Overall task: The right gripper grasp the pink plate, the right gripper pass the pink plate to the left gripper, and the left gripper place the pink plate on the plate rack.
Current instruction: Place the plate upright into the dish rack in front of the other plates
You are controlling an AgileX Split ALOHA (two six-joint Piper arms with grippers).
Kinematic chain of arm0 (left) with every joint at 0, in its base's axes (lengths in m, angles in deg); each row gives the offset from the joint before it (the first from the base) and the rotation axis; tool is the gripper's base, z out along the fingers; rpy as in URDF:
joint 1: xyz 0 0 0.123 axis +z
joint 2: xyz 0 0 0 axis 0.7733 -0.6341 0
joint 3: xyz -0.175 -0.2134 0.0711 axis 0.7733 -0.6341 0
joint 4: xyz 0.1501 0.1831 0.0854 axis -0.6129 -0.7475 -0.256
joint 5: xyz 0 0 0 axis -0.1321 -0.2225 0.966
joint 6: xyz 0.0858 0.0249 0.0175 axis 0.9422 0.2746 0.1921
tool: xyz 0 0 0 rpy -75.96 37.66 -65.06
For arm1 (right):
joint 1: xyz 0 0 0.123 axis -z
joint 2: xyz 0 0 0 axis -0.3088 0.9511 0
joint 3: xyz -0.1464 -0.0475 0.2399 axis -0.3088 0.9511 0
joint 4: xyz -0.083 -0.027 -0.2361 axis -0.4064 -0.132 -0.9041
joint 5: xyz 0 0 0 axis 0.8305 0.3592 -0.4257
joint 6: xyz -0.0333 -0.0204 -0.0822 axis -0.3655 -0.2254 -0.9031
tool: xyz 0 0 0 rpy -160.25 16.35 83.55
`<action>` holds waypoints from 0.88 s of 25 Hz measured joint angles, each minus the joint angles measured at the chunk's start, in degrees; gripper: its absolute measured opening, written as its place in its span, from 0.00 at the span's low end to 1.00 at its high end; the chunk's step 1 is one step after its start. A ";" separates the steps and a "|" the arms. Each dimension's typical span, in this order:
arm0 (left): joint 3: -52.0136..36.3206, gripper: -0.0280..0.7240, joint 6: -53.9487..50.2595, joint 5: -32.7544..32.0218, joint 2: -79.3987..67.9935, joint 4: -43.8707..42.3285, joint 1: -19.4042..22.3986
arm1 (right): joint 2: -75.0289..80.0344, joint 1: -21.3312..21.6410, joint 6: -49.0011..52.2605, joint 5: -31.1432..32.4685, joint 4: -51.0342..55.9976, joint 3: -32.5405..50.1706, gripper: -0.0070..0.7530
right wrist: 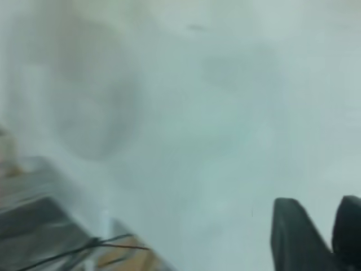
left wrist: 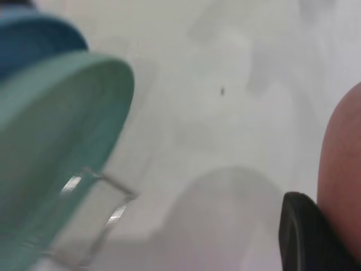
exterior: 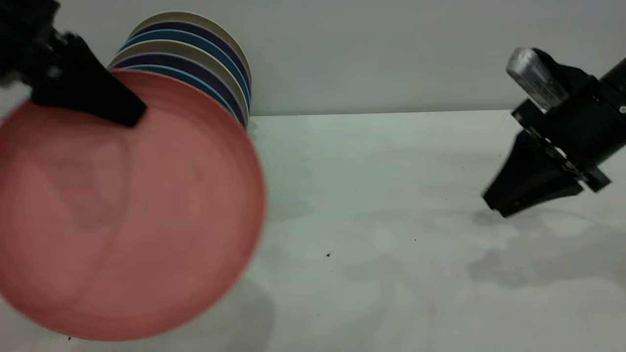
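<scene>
White desk (exterior: 391,205) surface is spread beneath both arms. Held upright above the desk's left front corner is the pink plate (exterior: 127,210), its upper rim clamped by the left gripper (exterior: 115,105). Behind it, standing plates (exterior: 195,63) are lined up on the plate rack (left wrist: 104,212). Over the right edge, the right gripper (exterior: 503,200) is seen clear of everything, jaws slightly parted.

A row of upright plates (exterior: 205,63), beige, navy and blue, stood at the rear of the white table (exterior: 391,220). A green plate (left wrist: 56,152) stood beside a blue plate (left wrist: 34,39).
</scene>
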 joint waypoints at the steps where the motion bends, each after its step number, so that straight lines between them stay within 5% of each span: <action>1: 2.24 0.15 0.63 -1.41 0.00 -3.50 0.00 | -0.22 0.05 1.10 -0.94 -1.26 0.00 0.15; 5: 9.15 0.15 8.09 -3.15 -0.02 -11.70 0.00 | -0.47 0.12 2.67 -3.36 -4.07 0.00 0.03; 12: 14.47 0.15 33.19 -1.94 -0.47 -11.50 0.00 | -0.49 0.12 2.77 -3.85 -4.32 0.00 0.02; 22: 14.80 0.15 40.32 6.84 -0.58 -6.48 0.00 | -0.49 0.12 2.81 -3.91 -4.39 0.00 0.02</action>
